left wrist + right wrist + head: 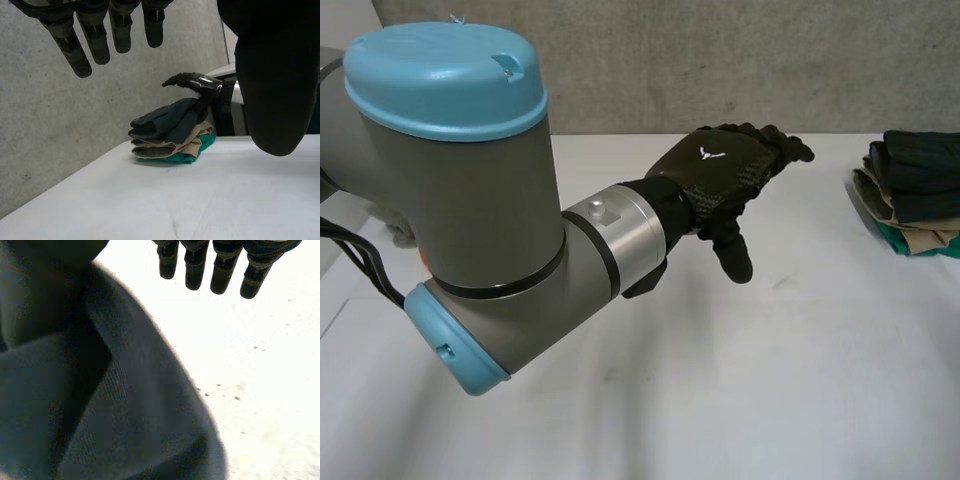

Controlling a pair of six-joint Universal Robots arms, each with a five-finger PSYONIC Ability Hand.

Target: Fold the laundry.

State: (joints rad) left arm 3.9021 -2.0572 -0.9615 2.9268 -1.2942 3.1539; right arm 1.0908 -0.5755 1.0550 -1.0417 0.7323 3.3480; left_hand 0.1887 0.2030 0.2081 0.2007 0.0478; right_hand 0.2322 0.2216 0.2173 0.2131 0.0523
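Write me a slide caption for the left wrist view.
Left hand open over the white table, facing a stack of folded clothes with the right hand open above it.

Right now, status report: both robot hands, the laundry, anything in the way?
Left robot hand open, above bare white table. Right robot hand open, over the folded clothes stack, dark grey garment on top. Nothing seen in the way.
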